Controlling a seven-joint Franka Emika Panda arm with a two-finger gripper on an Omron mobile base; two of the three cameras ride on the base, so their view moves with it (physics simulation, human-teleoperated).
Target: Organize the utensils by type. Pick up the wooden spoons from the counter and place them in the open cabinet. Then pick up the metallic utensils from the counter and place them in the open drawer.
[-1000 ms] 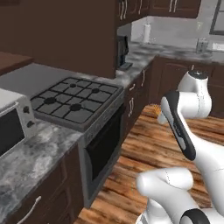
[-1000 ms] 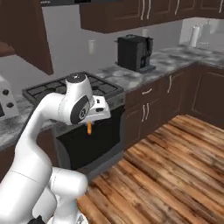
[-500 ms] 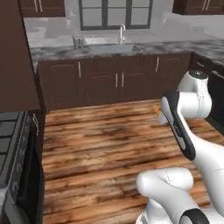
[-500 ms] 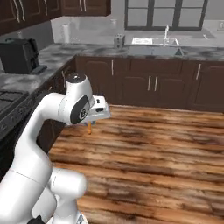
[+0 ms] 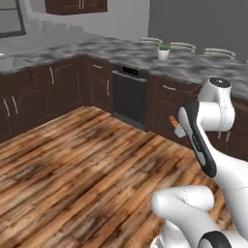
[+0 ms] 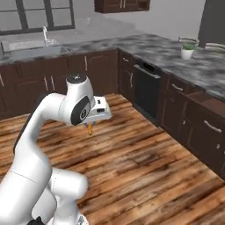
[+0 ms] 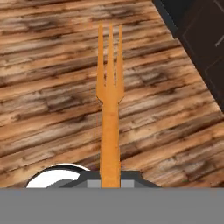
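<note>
My gripper (image 7: 110, 180) is shut on the handle of an orange fork (image 7: 110, 100) with three tines, which points out over the wood floor. From the right base view the gripper (image 6: 91, 126) hangs at chest height, the fork's orange end (image 6: 90, 130) poking below it. In the left base view the fork (image 5: 172, 120) shows beside the gripper (image 5: 177, 128). The grey marbled counter (image 6: 162, 50) runs along the back and right. A drawer (image 6: 210, 102) stands pulled out at the far right, its brown inside showing. The wooden spoons are out of view.
A sink with a tap (image 6: 30, 46) sits at the back left. A dark dishwasher front (image 6: 146, 90) and a potted plant (image 6: 187, 51) are along the right counter run. A wall cupboard (image 6: 123, 5) hangs above. Wood floor (image 5: 72, 169) lies open ahead.
The whole scene has swung past as the base turned: stove and coffee machine gave way to the sink, then this corner with the dishwasher. The gripper keeps its hold on the fork.
</note>
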